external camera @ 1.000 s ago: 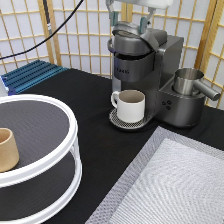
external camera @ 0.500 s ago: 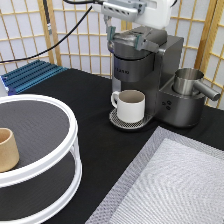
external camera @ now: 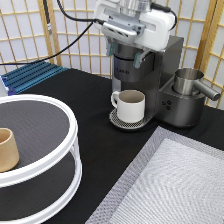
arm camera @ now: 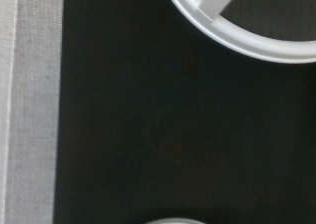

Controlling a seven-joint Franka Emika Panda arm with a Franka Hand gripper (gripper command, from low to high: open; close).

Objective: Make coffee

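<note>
Two grey fingers (external camera: 111,50) of the gripper (external camera: 124,54) stand apart in front of the upper part of the boxy metal machine (external camera: 150,75); a round white mug (external camera: 130,105) sits below.

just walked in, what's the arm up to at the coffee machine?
The gripper is poised in front of the upper part of the coffee machine, jaws open and holding nothing. A white mug already sits on the machine's drip tray, under the spout. A metal pitcher stands on the machine's base at the exterior view's right. A tan handleless cup rests on the upper tier of the white two-tier stand at the exterior view's left. No coffee pod is visible.
</note>
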